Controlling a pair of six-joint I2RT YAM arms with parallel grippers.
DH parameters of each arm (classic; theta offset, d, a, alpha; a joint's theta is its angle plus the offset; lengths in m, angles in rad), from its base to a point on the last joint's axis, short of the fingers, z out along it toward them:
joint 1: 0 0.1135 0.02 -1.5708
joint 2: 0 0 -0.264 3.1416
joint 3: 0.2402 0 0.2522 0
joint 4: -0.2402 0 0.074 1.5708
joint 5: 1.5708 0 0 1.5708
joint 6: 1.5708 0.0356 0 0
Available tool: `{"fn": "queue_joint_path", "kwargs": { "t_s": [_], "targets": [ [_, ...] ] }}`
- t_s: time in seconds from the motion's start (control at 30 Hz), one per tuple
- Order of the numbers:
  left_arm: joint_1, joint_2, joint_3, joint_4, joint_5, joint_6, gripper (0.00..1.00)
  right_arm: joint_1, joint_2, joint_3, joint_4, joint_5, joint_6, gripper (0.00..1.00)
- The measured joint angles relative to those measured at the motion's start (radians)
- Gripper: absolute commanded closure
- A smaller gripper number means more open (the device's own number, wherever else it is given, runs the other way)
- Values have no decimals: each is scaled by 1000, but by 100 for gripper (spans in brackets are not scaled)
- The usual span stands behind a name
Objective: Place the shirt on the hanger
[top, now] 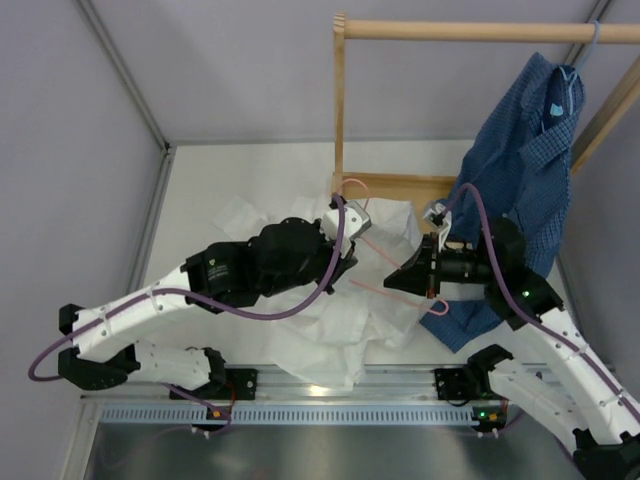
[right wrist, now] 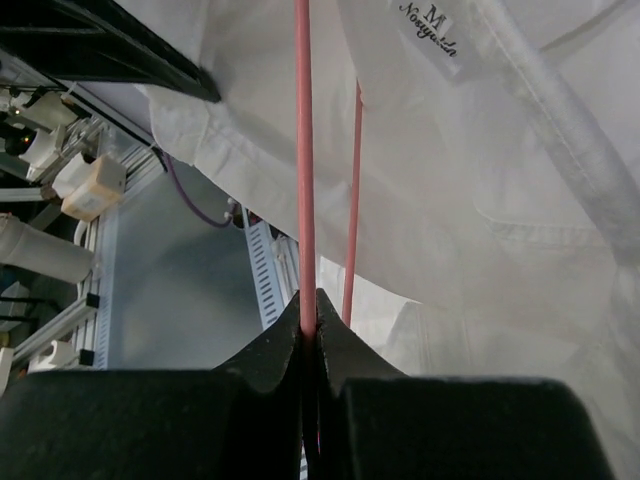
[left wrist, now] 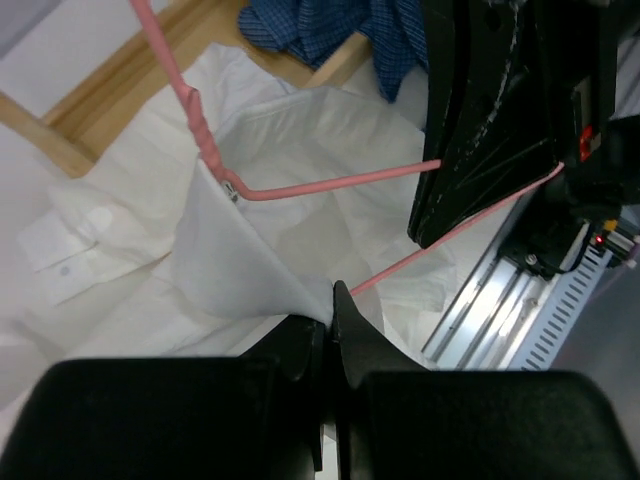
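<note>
While tight together, hanger (right wrist: 303,200) between right fingers (right wrist: 268,352), shirt (left wrist: 240,270) between left fingers (left wrist: 357,342)

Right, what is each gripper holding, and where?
Left gripper: thin white button-up shirt, by a pinched fabric fold. Right gripper: thin pink wire hanger, by a straight frame wire.

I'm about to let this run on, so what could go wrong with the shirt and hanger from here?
The left gripper pinches only a small fold of the shirt, so the fabric may slip out. The right gripper clamps one thin wire of the hanger, which could twist in that grip.
</note>
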Motion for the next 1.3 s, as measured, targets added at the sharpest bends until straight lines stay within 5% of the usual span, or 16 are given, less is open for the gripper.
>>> {"fn": "queue_joint_path", "kwargs": {
  "t_s": [0.33, 0.77, 0.87, 0.9, 0.93, 1.1, 1.3],
  "targets": [
    [-97, 111, 201, -163, -325, 0, 100, 73, -56, -105, 259, 57, 63, 100],
    [-169, 218, 374, -238, -327, 30, 100, 93, -123, -285, 634, 197, 220, 100],
    [-192, 235, 456, -245, -262, 63, 52, 98, -112, -309, 735, 214, 256, 100],
    [-195, 238, 480, -245, -240, 73, 27, 98, -114, -316, 761, 222, 268, 100],
    [-199, 238, 501, -243, -226, 88, 21, 98, -117, -323, 783, 232, 278, 100],
    [-205, 212, 538, -222, -227, 145, 4, 98, -164, -369, 863, 272, 322, 100],
    [-177, 104, 445, -103, -341, 251, 10, 98, -193, -389, 909, 280, 346, 100]
  ]
}}
